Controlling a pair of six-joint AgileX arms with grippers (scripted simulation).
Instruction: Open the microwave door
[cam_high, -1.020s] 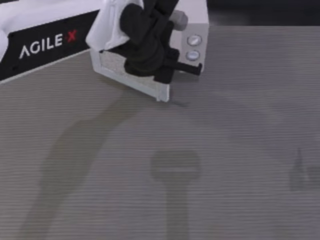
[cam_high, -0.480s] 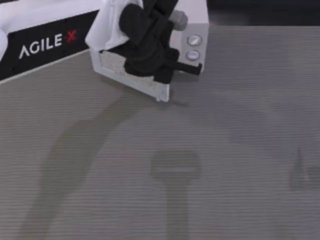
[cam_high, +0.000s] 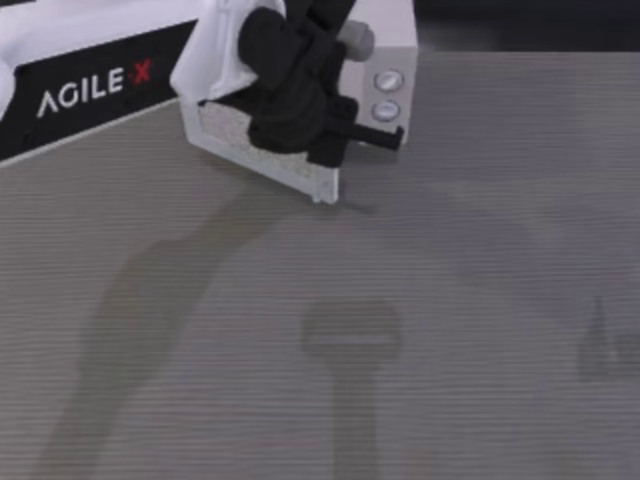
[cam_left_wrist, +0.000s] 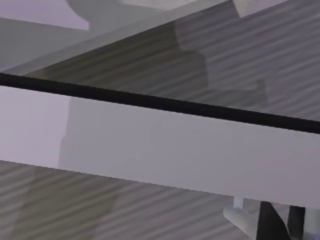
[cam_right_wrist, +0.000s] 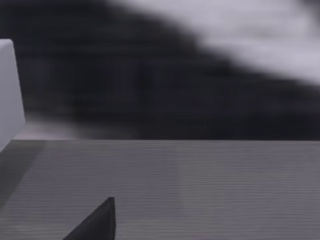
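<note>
L gripper (cam_high: 372, 137): at the table's far edge, in front of the microwave, just beside the door's free end. 1 thin black finger juts toward the knob panel. Can't tell if the fingers are apart or clamped on the handle; wrist body hides the contact.
L arm: comes in from the table's far left corner, lies across the door top, covers most of the mesh window.
Door (cam_high: 262, 158): partly open, hinged at its left end, free end swung out toward the table's near edge, at a clear angle to the microwave front. In the L wrist view it shows as a white band with a dark upper edge (cam_left_wrist: 165, 145), table beyond it.
Microwave (cam_high: 395, 45): at the table's far edge, about mid-width; 2 grey knobs (cam_high: 388, 80) on its right front panel, uncovered.
Change vs 1 s ago: almost none. Door angle and gripper spot look the same across the 3 top views; at most a hair's drift of the wrist.
Meaning: swing looks stalled or very slow; door is ajar, not fully open. Task approx. part done, by my read.
Next move needs: more pull along the door's arc, outward and toward the table's left side, w/o slipping off the handle.
Risk: losing the handle.
R gripper: not in the top view; R wrist view shows only 1 dark fingertip (cam_right_wrist: 97, 222) over bare table, parked.
</note>
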